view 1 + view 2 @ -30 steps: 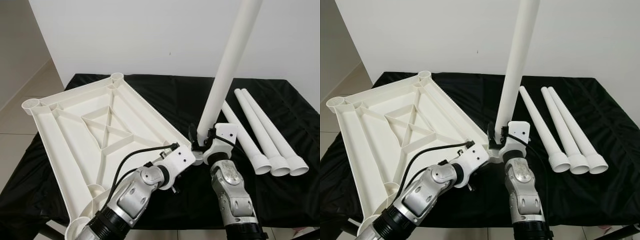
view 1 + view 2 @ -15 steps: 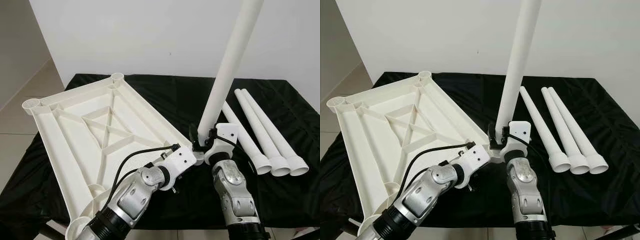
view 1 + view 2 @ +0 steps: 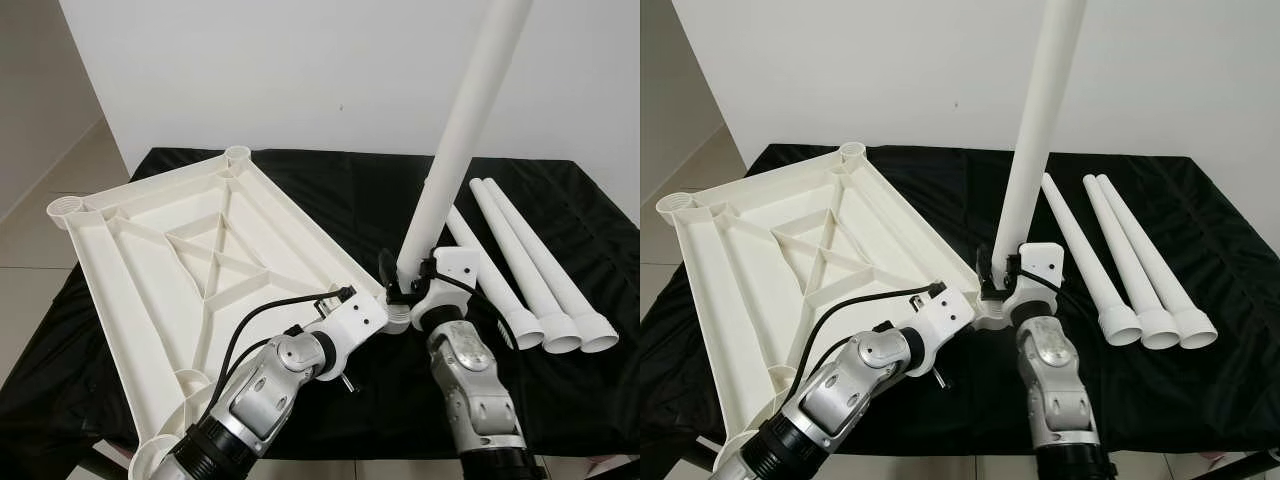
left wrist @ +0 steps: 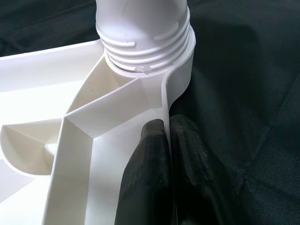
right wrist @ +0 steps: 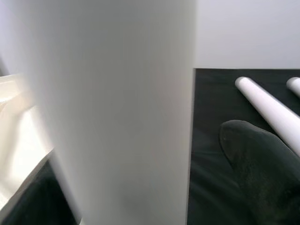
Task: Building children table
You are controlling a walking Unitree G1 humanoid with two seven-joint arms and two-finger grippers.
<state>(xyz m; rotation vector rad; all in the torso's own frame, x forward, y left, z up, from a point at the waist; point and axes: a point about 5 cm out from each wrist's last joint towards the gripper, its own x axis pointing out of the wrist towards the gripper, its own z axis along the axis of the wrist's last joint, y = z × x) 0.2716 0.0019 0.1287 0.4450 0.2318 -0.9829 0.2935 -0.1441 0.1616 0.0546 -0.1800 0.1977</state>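
Now the white tabletop (image 3: pixel 190 270) lies upside down on the left half of the black cloth (image 3: pixel 350 200), its front left corner reaching the cloth's front edge. A leg (image 3: pixel 460 140) stands nearly upright with its threaded end in the tabletop's front right corner socket. The right gripper (image 3: pixel 400 283) is clamped around the leg's base, while the left gripper (image 4: pixel 168 140) pinches the tabletop's rim just beside that socket. Three spare legs (image 3: pixel 530 270) lie side by side towards the cloth's right edge.
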